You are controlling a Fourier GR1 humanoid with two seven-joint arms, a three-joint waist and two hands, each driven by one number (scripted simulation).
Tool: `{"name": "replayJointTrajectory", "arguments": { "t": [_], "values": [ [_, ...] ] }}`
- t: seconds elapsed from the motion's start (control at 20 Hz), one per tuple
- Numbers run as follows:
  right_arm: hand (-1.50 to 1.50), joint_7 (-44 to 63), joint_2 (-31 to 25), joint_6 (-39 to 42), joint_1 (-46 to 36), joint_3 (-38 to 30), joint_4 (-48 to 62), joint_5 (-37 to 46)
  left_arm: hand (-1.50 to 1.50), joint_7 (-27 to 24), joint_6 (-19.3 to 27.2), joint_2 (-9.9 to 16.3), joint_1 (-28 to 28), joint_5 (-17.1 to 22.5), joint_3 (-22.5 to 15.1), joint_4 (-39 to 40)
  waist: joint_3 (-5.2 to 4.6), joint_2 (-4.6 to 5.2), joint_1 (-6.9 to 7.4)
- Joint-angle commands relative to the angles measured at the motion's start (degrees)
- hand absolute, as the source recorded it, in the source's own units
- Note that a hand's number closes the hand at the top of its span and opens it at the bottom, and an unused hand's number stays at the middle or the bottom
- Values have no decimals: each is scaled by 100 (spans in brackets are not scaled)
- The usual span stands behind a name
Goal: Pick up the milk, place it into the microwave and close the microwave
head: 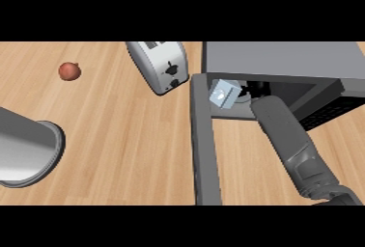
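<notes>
Head view: milk (223, 93) tilted inside open microwave (285, 58).

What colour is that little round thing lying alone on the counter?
Reddish brown; the round thing shows on the wooden counter in the head view.

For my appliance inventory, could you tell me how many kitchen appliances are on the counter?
2: a toaster at top centre, and beside it on the right the microwave, door open. Others may lie outside the view.
</notes>
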Motion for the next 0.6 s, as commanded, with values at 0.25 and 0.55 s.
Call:
{"name": "replayJointTrajectory", "arguments": {
  "t": [0.25,0.55],
  "values": [
    [150,-230,-323,-1308,-633,-345,805,154,-150,-68,-92,143,-261,-115,-29,220,-7,86,191],
    [150,-294,-639,-1625,-857,-127,1260,533,-150,9,-152,158,-283,-85,-134,325,-6,145,332]
  ]
}}
